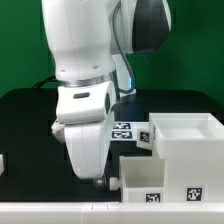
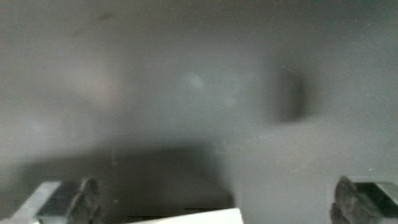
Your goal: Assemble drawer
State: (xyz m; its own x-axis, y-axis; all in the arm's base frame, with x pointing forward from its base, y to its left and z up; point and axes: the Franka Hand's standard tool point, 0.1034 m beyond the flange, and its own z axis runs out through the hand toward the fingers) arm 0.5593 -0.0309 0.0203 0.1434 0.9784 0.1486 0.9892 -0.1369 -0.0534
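My arm [image 1: 85,60] points straight down, and my claw [image 1: 98,181] hangs low over the dark surface [image 1: 25,115] — just beside a small tray [image 1: 143,185]. The big shell [image 1: 187,137] sits on the exterior view's right. Only my wrist view shows my fingers [image 2: 61,201] wide apart, holding nothing — a white corner [image 2: 199,217] peeks between.

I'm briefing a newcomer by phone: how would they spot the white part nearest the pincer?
Find the big white robot arm in the middle; its pincer hangs low over the black table. Just to the exterior view's right of the pincer sits a low white tray. Like the taller open box beside it, its near face shows a square tag.
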